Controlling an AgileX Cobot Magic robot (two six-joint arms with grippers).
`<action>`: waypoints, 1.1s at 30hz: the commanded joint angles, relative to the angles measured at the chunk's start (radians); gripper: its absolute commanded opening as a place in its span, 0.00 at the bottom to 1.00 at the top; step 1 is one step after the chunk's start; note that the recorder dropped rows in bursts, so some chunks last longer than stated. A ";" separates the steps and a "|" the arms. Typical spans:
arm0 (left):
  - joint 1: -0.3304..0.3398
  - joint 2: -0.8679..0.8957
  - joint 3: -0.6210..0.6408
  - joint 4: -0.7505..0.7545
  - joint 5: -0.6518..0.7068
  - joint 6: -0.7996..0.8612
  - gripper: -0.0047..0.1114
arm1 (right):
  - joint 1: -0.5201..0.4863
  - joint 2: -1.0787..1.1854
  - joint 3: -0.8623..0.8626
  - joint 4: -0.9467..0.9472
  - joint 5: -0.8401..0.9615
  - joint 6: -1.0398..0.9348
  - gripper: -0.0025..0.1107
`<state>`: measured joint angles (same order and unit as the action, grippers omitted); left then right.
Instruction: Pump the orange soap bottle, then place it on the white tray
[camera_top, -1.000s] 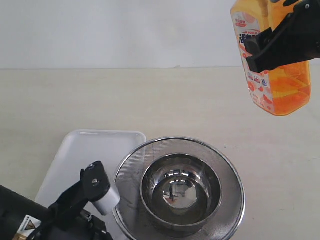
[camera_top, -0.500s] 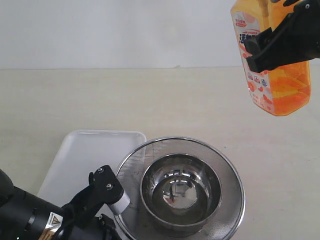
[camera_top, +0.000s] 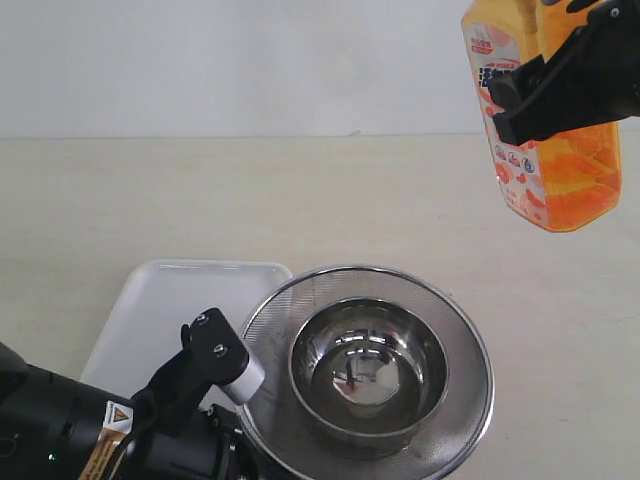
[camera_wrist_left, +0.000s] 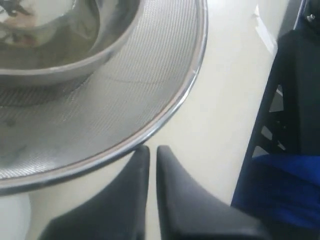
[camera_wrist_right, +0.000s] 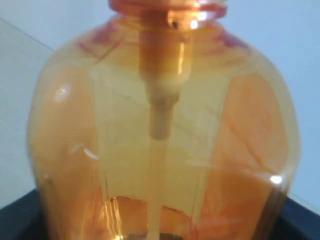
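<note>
The orange soap bottle (camera_top: 545, 150) hangs high at the right of the exterior view, well above the table, with its pump head cut off by the frame's top edge. My right gripper (camera_top: 515, 100) is shut on its body, black fingers across the label. The right wrist view is filled by the translucent bottle (camera_wrist_right: 165, 150) with its white dip tube inside. The white tray (camera_top: 160, 300) lies flat at the lower left. My left gripper (camera_top: 228, 358) is low over the bare table just off the tray's corner; its jaws (camera_wrist_left: 149, 150) stand shut and empty at the strainer's rim.
A round steel mesh strainer (camera_top: 455, 330) holding a steel bowl (camera_top: 365, 370) sits right of the tray and overlaps its right edge. In the left wrist view the strainer's rim (camera_wrist_left: 190, 95) runs just beyond the fingertips, and a dark blue-black frame (camera_wrist_left: 290, 150) stands to one side.
My left arm has pushed in to the right toward the strainer. The strainer and bowl have shifted slightly right. The right gripper and bottle have not moved.
</note>
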<state>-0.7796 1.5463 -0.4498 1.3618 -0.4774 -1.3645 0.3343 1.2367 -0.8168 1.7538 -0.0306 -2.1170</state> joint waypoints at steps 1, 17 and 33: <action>-0.009 0.000 -0.031 -0.027 0.023 0.021 0.08 | -0.004 -0.018 -0.019 -0.009 0.008 -0.008 0.02; -0.009 0.000 -0.070 -0.020 0.141 0.023 0.08 | -0.004 -0.018 -0.019 -0.009 -0.015 -0.010 0.02; -0.009 -0.320 -0.072 0.257 0.254 -0.260 0.08 | -0.004 -0.345 0.225 -0.017 -0.183 0.203 0.02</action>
<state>-0.7796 1.2789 -0.5172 1.6009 -0.2834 -1.6015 0.3343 0.9994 -0.6584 1.7637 -0.2549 -1.9879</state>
